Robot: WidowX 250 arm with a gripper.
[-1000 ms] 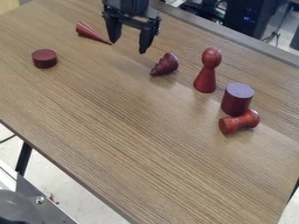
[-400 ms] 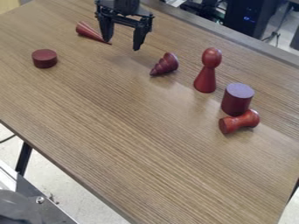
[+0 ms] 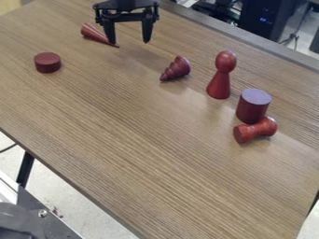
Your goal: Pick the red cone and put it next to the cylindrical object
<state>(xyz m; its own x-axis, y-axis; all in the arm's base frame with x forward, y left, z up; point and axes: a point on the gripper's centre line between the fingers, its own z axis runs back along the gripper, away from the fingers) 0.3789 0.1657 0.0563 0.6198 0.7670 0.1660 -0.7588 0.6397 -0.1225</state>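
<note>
My gripper [image 3: 129, 42] hangs at the top of the frame, left of centre, its two fingers spread apart. Just left of it, at upper left, the red cone [image 3: 95, 33] lies on the wooden table [image 3: 143, 154], its point toward the lower right. Farther left I see a flat disc [image 3: 47, 62]. Down and right of me lies a ridged cone [image 3: 177, 68], then an upright pawn [image 3: 219, 84], then the standing cylinder [image 3: 253, 108] at right, a spool-shaped piece [image 3: 255, 130] lying just below it.

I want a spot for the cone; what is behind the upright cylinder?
Tabletop shows beyond the cylinder; the patch its body hides, and anything on it, cannot be seen.
</note>
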